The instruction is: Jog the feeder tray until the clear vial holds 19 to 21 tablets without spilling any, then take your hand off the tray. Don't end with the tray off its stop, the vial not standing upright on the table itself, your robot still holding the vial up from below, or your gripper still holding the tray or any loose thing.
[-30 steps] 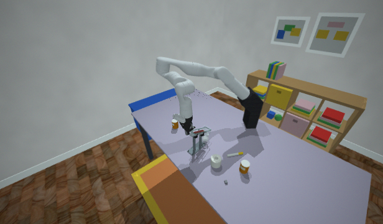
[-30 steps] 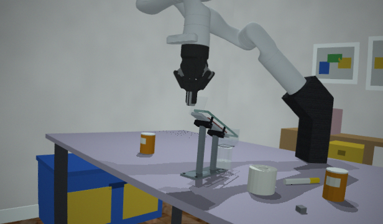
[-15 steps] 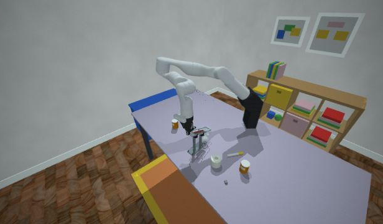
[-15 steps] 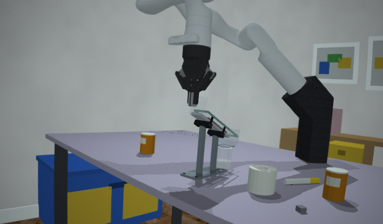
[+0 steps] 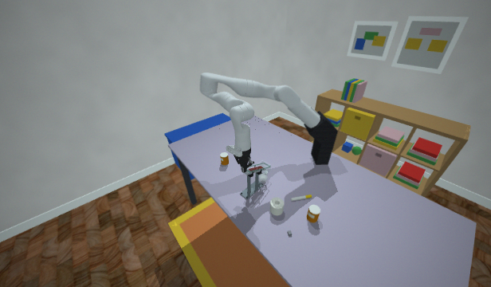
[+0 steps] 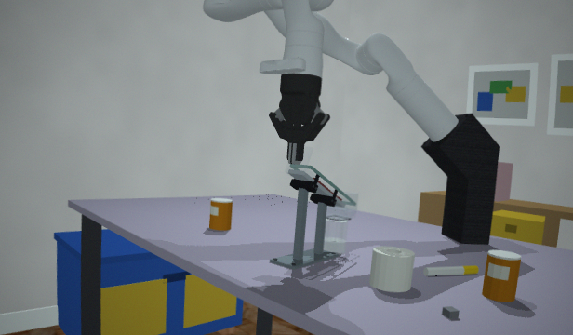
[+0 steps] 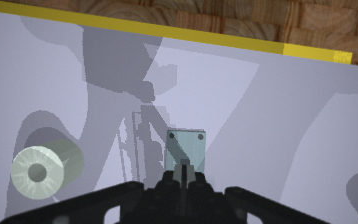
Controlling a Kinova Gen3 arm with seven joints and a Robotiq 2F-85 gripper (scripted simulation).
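The clear feeder tray (image 5: 266, 167) (image 6: 333, 184) slopes down to the right on its two-post stand (image 5: 249, 187) (image 6: 300, 228) (image 7: 186, 142), with a red patch visible inside. The clear vial (image 5: 263, 178) (image 6: 336, 233) stands upright on the table beneath the tray's low end. Pale contents show near its bottom, but I cannot count them. My gripper (image 5: 245, 169) (image 6: 295, 161) (image 7: 183, 178) is shut, with nothing seen between the fingers. Its tips are at the tray's raised end; whether they touch it I cannot tell. The wrist view shows neither tray nor vial.
A white roll (image 5: 276, 208) (image 6: 392, 272) (image 7: 37, 187), a yellow-ended marker (image 5: 300, 198) (image 6: 446, 271) and an orange bottle (image 5: 313, 215) (image 6: 500, 279) stand or lie right of the stand. Another orange bottle (image 5: 224, 159) (image 6: 220, 215) stands left. A small grey block (image 5: 289, 233) (image 6: 450, 313) lies in front. Dark specks show at the far table end.
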